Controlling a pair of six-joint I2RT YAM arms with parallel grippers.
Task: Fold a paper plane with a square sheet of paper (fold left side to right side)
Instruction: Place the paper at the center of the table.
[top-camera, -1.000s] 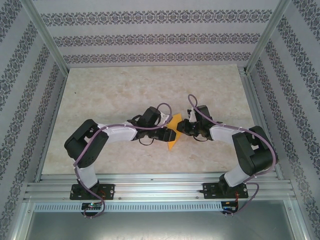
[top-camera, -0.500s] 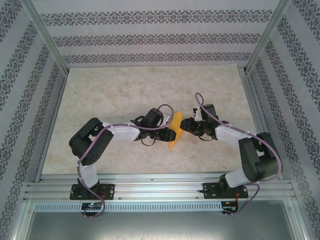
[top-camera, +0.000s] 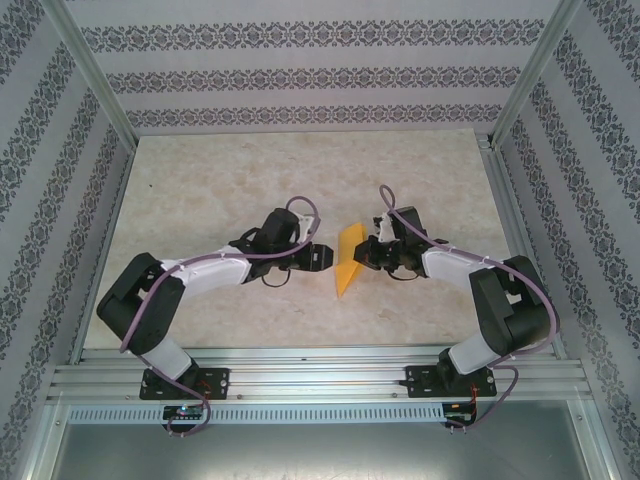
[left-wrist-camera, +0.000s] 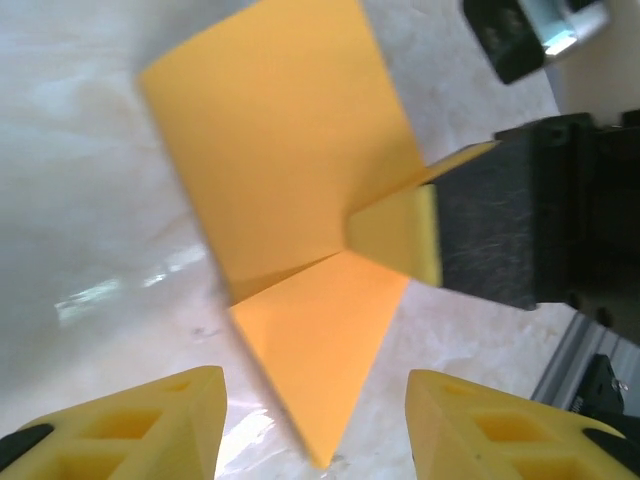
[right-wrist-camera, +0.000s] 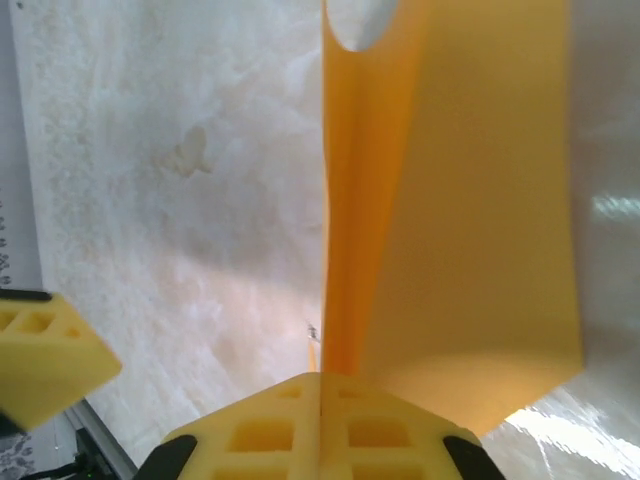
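Your left gripper (top-camera: 322, 258) has let go and backed off the sheet (top-camera: 346, 262), jaws half open, empty; right gripper (top-camera: 366, 252) jaws pinch its edge shut (standing upright, not creased flat yet).

The left arm (top-camera: 215, 270) and right arm (top-camera: 450, 265) are showing white shells between bulky black joints. A purple cable (top-camera: 297, 203) is looping along each arm. Black base plates (top-camera: 183, 382) are carrying small wiring. Blocky yellow fingertips (left-wrist-camera: 130, 420) are showing square hollows.

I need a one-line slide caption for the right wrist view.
Right gripper shut on the folded orange paper over the marble table.
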